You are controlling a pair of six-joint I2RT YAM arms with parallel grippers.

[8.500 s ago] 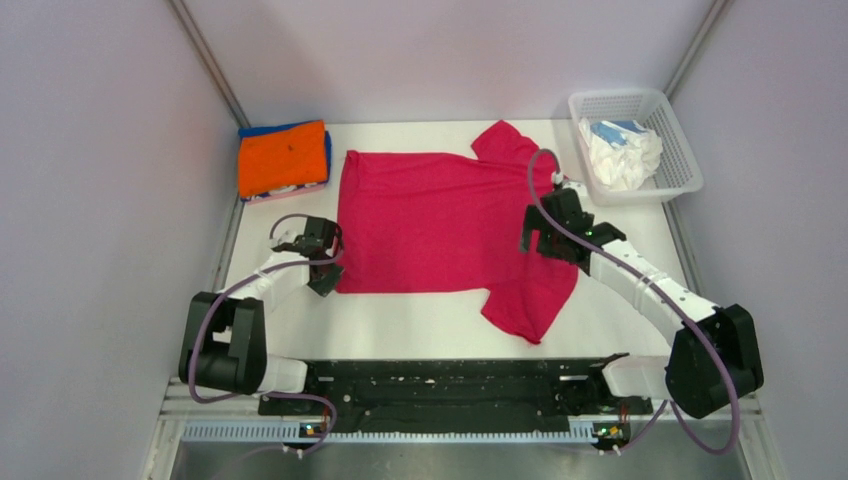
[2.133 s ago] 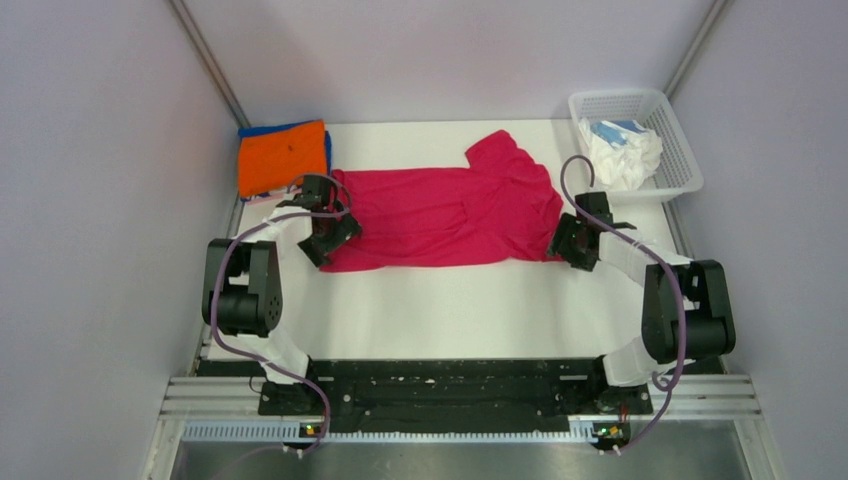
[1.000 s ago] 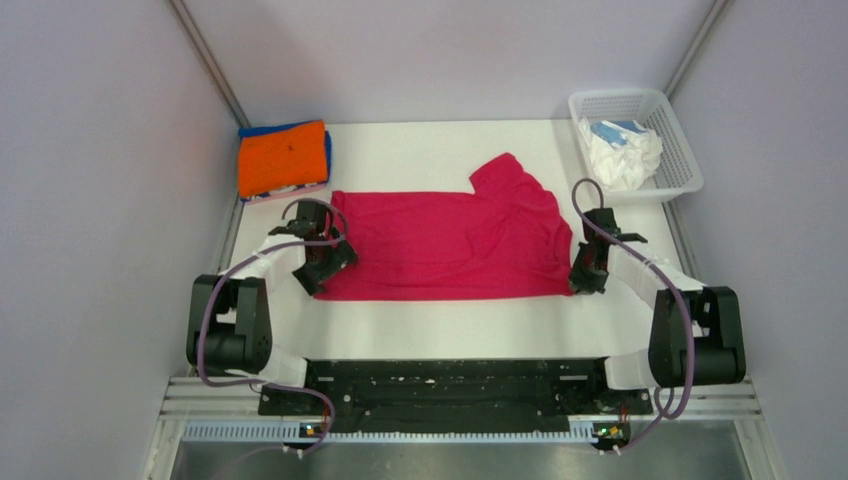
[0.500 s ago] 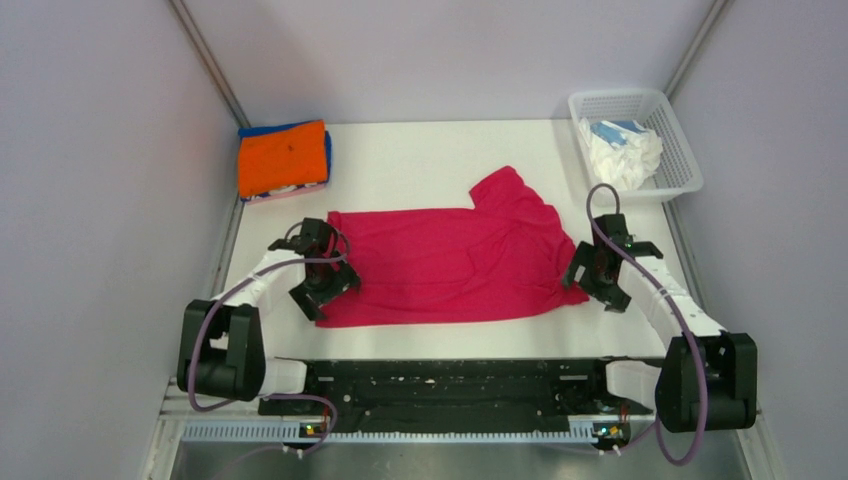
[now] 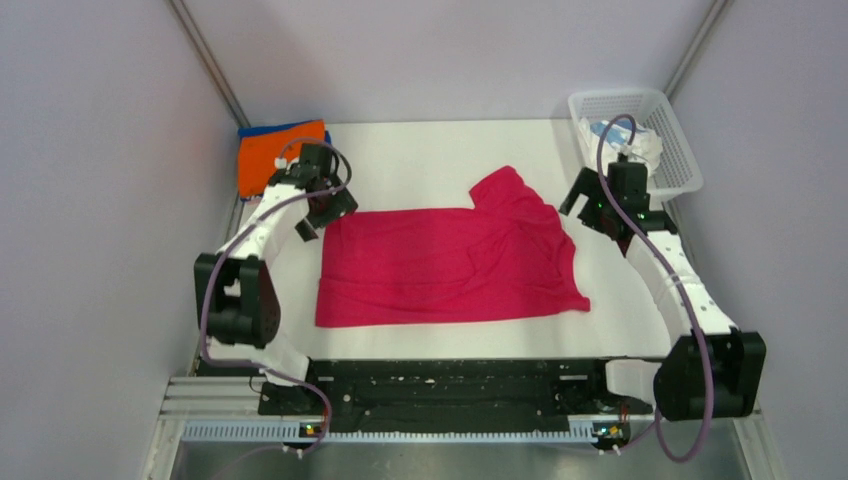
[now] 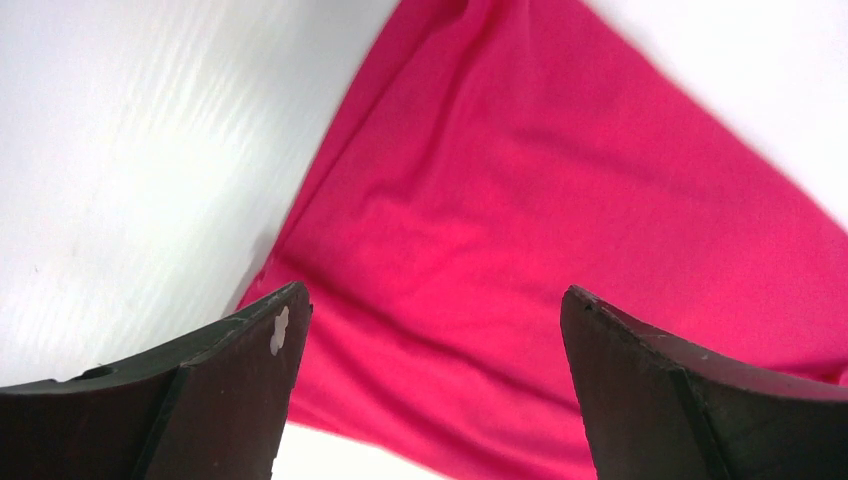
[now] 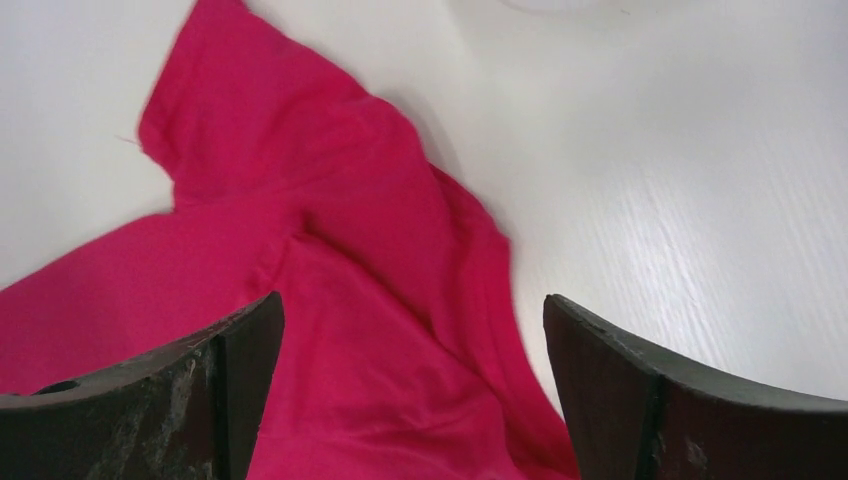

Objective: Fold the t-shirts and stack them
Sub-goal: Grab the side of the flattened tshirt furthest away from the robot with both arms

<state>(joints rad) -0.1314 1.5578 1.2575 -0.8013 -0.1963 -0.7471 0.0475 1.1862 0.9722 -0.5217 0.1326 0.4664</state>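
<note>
crimson shirt folded once and just let go

the crimson-pink t-shirt [image 5: 450, 265] is laid across the middle of the table [image 5: 430, 160], halved near to far, one sleeve poking out far right. the right gripper [image 5: 597, 205], clamped on the cloth a second ago, is now spread wide and raised beside that sleeve. the left gripper [image 5: 322, 203] is held open, empty, over the far left corner. another fold is judged needed before stacking on the orange t-shirt [image 5: 262, 160], far left. white t-shirts [image 5: 650, 150] are left in the basket [image 5: 620, 97], far right.
</note>
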